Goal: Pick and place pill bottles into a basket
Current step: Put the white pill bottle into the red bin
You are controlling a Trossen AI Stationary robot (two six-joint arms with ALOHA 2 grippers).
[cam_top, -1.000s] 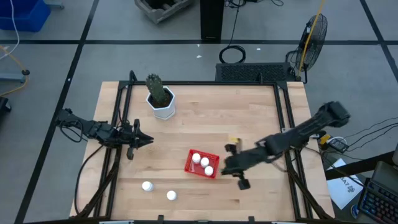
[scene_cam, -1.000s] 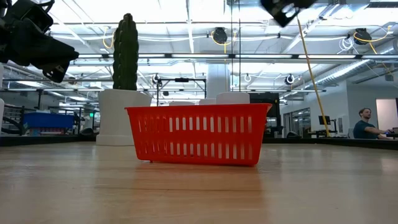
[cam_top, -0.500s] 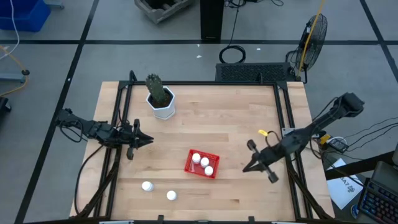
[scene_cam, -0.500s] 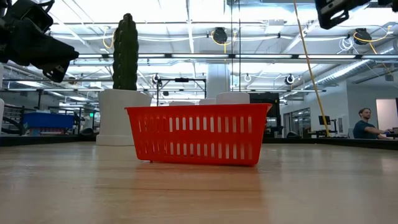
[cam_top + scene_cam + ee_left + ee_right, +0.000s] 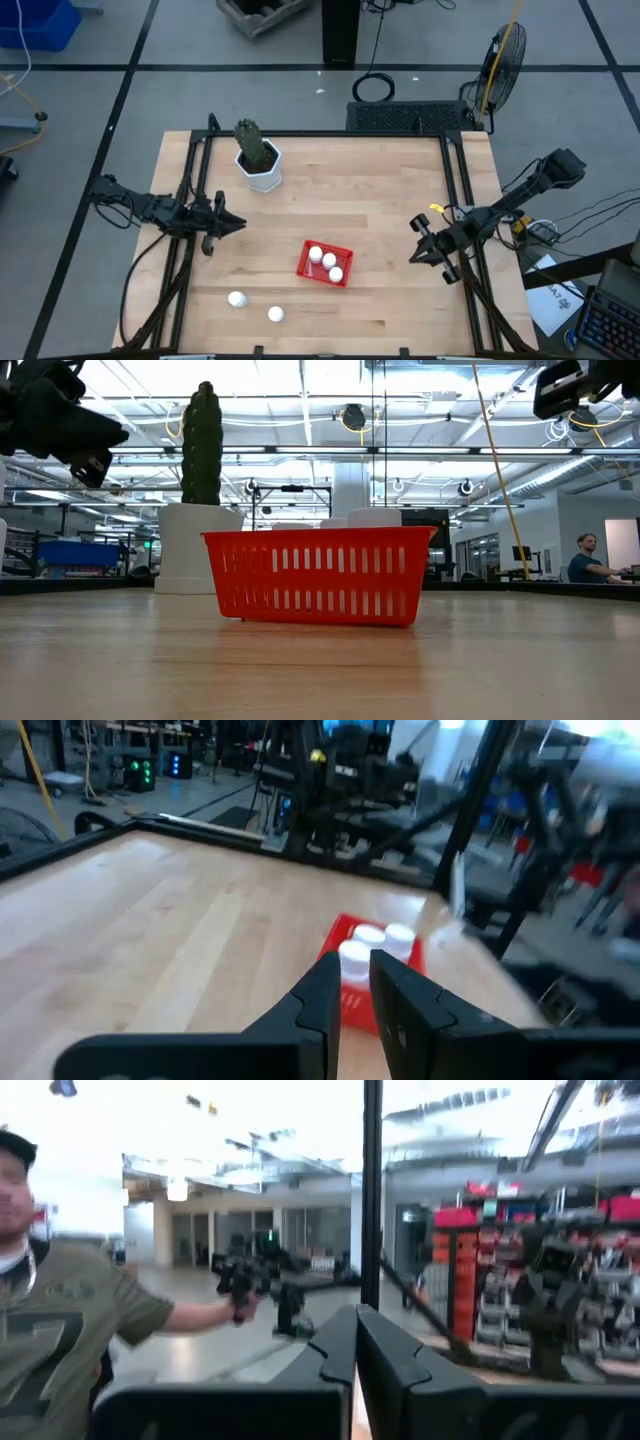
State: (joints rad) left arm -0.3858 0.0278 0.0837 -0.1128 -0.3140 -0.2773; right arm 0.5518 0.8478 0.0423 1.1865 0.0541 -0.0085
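The red mesh basket [image 5: 325,264] stands on the table, midway between left and right and toward the near edge, with three white pill bottles [image 5: 329,261] upright inside. It also shows in the low view [image 5: 318,575] and the left wrist view [image 5: 345,995]. Two more pill bottles [image 5: 237,298] [image 5: 275,314] stand on the table near the front edge, left of the basket. My left gripper [image 5: 238,225] is partly open and empty above the table's left side, pointing toward the basket. My right gripper [image 5: 414,257] is shut and empty, raised near the table's right edge.
A white hexagonal pot with a green cactus [image 5: 260,160] stands at the far left of the table. Black frame rails [image 5: 462,200] run along the left and right edges. A person in an olive shirt [image 5: 60,1320] shows in the room beyond the table.
My right gripper has drawn away from the basket toward the table's right edge, turning as it went. The basket and the bottles have stayed where they were.
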